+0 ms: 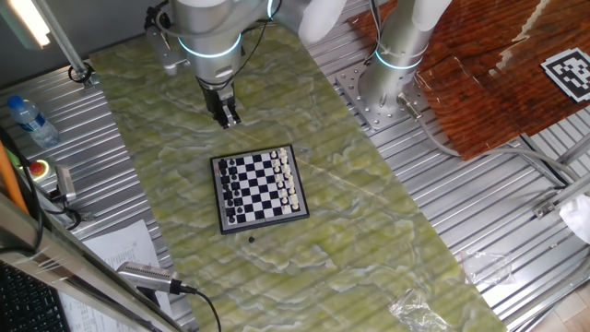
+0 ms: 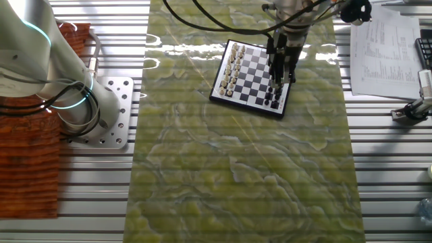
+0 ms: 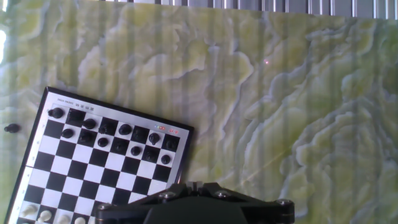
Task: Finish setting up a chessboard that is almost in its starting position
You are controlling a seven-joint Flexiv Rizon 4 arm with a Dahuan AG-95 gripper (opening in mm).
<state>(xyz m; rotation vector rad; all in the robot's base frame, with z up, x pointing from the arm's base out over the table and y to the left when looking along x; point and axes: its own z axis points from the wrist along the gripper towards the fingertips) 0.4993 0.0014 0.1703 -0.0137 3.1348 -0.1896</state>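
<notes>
Stray pawn off the board
I'd bring the gripper, jaws narrow and empty, squarely over the pawn.

A green marbled mat covers the ribbed metal table, papers alongside.

- Arm: white, lit ring glowing at the wrist joint, reaching down from the top of one fixed view.
- End effector: dark, pointing straight downward, hanging above the surface; fingers lying close together, their state unclear.
- Hand view: the dark housing edge is showing, with the chessboard and mat.
</notes>
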